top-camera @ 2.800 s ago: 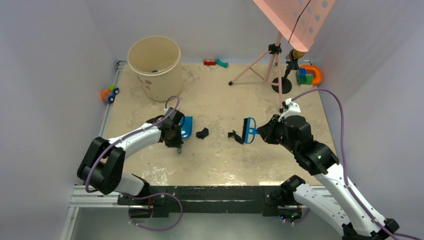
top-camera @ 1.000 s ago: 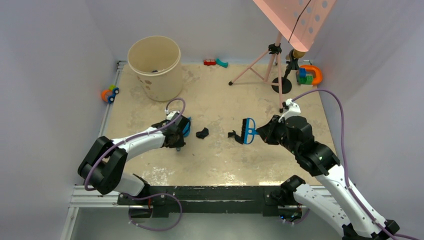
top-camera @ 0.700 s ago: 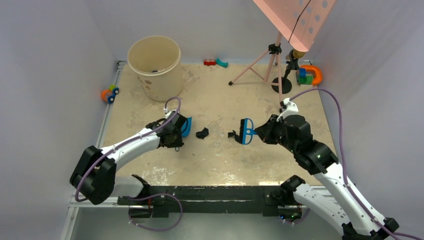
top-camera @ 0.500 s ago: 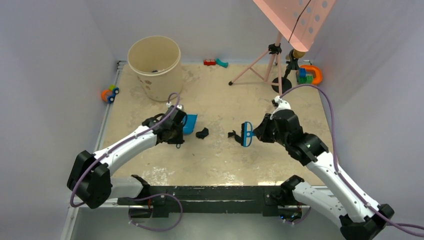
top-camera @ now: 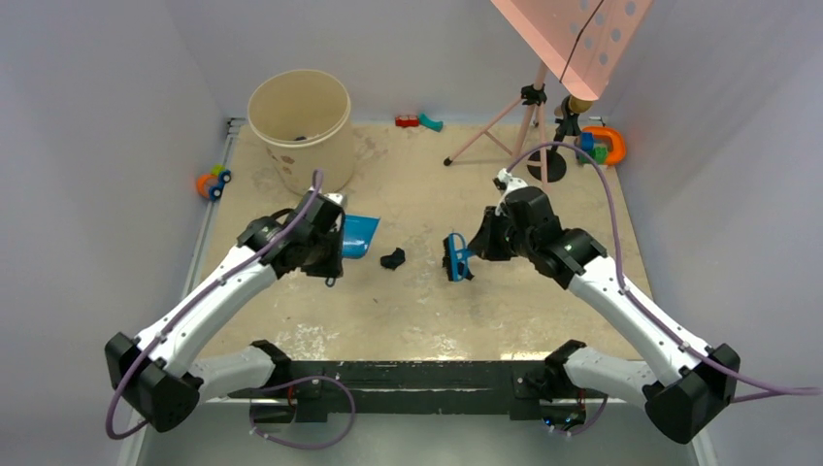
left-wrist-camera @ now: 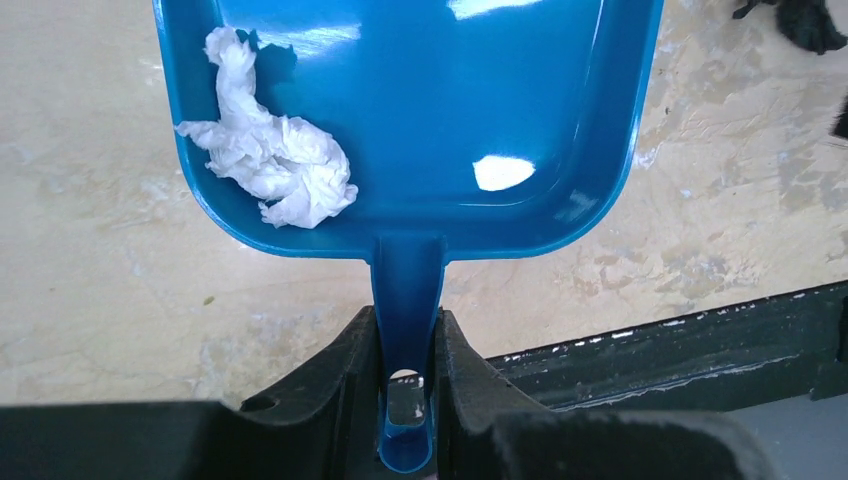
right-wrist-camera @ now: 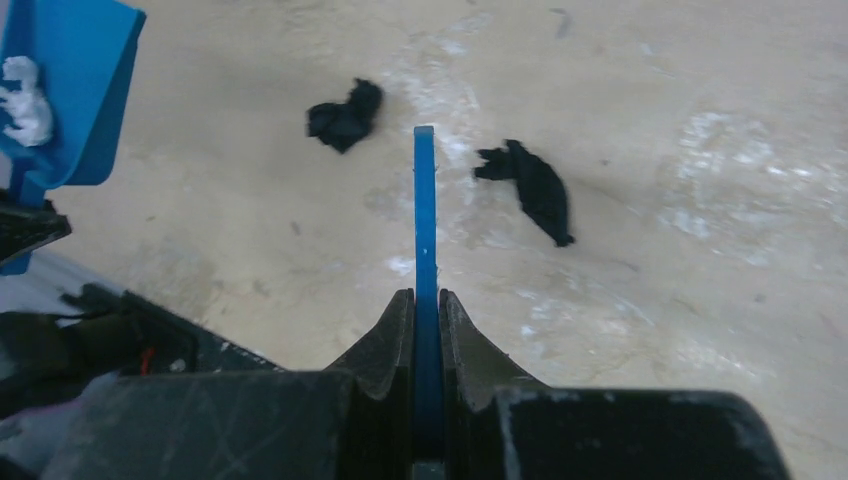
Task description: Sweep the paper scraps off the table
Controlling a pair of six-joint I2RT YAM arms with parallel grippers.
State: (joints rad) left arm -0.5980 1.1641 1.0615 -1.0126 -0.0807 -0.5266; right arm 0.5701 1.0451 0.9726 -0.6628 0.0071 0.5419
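Table (right-wrist-camera: pixel 700 150): scraps (right-wrist-camera: pixel 532 185) ahead of right tool (right-wrist-camera: pixel 426 300)

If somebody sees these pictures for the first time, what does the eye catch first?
The blue dustpan, held by its handle in the left gripper, carries one white paper wad. The right gripper clamps the blue brush, and two black scraps lie on the table near it.

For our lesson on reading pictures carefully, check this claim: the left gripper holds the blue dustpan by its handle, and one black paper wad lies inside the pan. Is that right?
Not quite. The left gripper does hold the blue dustpan by its handle, but the paper wad inside the pan is white, not black; the left wrist view shows it. The black scraps lie on the table.
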